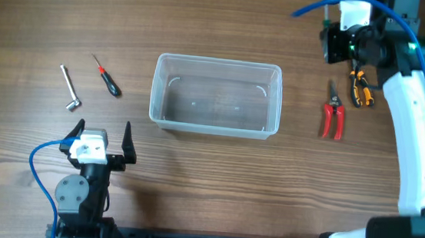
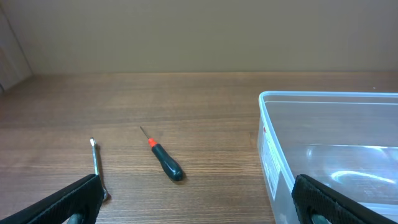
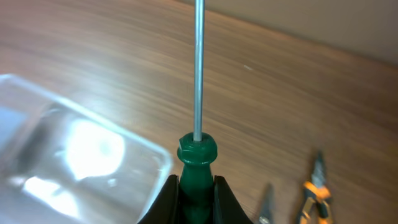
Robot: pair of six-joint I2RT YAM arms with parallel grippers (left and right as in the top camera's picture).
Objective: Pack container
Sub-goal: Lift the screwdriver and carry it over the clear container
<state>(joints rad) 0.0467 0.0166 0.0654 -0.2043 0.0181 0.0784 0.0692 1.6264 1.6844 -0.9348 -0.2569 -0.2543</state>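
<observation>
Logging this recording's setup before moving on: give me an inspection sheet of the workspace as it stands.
Surface: wooden table.
Job's things: clear container, empty, at centre; wrench and small screwdriver to its left; red pliers and orange pliers to its right.
Clutter: nothing seen.
Grippers: left gripper open, holding nothing; right gripper shut on a green screwdriver.
Cables: blue cable on each arm.
Surroundings: plain wall behind the table.

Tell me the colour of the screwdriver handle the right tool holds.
Dark green screwdriver handle, clearest in right wrist view.
</observation>
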